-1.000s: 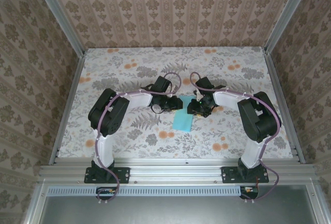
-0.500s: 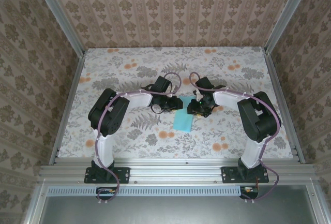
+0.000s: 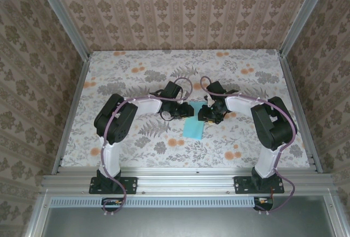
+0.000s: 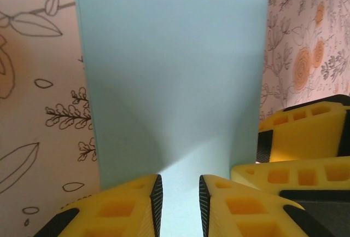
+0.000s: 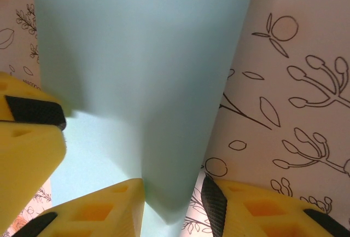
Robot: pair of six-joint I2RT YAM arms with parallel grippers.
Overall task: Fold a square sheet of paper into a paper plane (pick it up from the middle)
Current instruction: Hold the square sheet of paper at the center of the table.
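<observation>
I judge the work to be at an early fold. The square sheet of paper is not a plane yet but a narrow turquoise rectangle, lying slanted on the table between the two arms, and both grippers meet it near its middle. The left gripper has its jaws drawn close, with the paper running up between the black ribbed pads. The right gripper stands a little wider, and the sheet narrows into its gap like a funnel. To me both look still open over the paper, not pinching it. The sheet is thin, matte and smooth, with one soft diagonal bend across it and no sharp crease that I can see; its free edges are straight. The fingers are yellow and blocky, with square pockets. The tabletop is flat and printed with leaves and orange flowers. The next move, I think, asks to bring the edges exactly together and press the bend flat, gently, because such paper buckles and slides easily.
</observation>
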